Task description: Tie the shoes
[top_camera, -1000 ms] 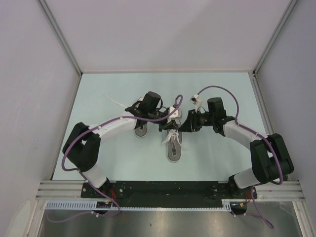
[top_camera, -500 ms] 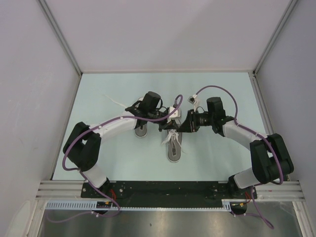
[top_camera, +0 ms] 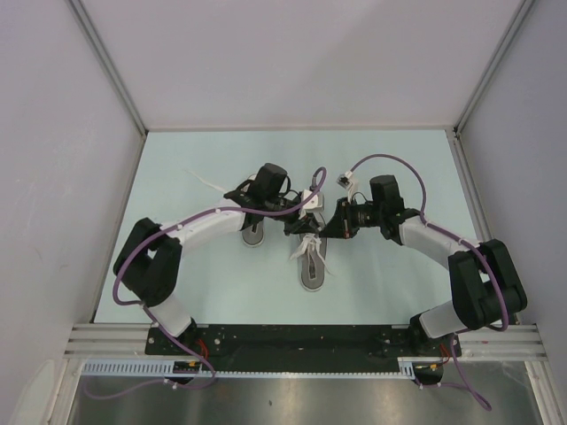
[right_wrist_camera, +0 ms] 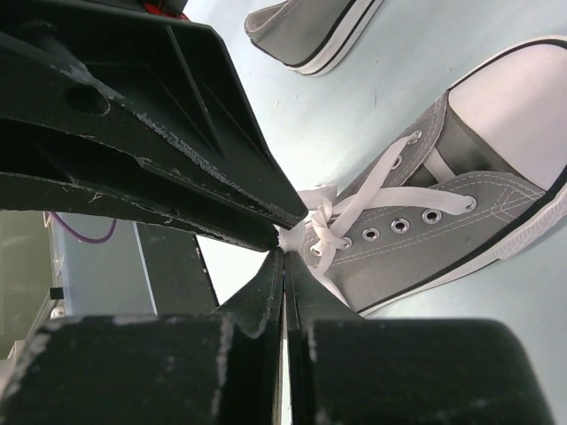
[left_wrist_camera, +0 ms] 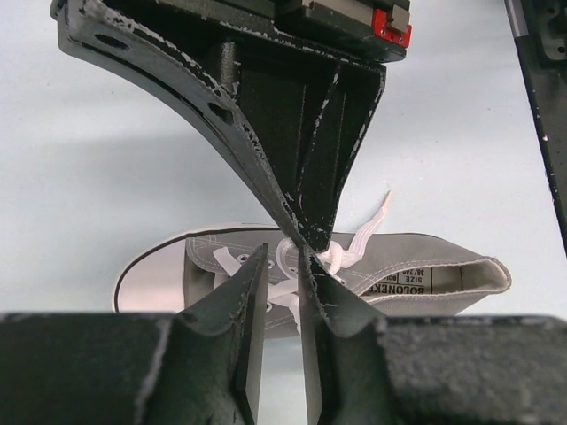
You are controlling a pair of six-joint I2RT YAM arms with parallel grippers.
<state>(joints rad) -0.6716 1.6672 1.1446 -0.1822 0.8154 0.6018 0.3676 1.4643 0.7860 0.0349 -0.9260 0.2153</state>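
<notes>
Two grippers, two shoes mid-frame: centre shoe (top_camera: 311, 268), second shoe (top_camera: 254, 235) left of it.
Right gripper (right_wrist_camera: 283, 258) pinched shut at the laces (right_wrist_camera: 370, 182); left gripper (left_wrist_camera: 283, 261) slightly parted.

Overhead looks down; both close wrist views apparently share shoe (left_wrist_camera: 416, 266)

A robotics lab test cell is shown. Plain white panels (top_camera: 292, 62) are set beyond the jaws and to either side of them, held in aluminium framing (top_camera: 107, 66). A pale tabletop (top_camera: 221, 297) with two shoes on it is seen beneath the jaws. At the near edge, two robot arms (top_camera: 438, 241) are bolted to a black base plate (top_camera: 301, 337), with a slotted cable duct (top_camera: 292, 369) and purple cables (top_camera: 387, 158) routed alongside.
</notes>
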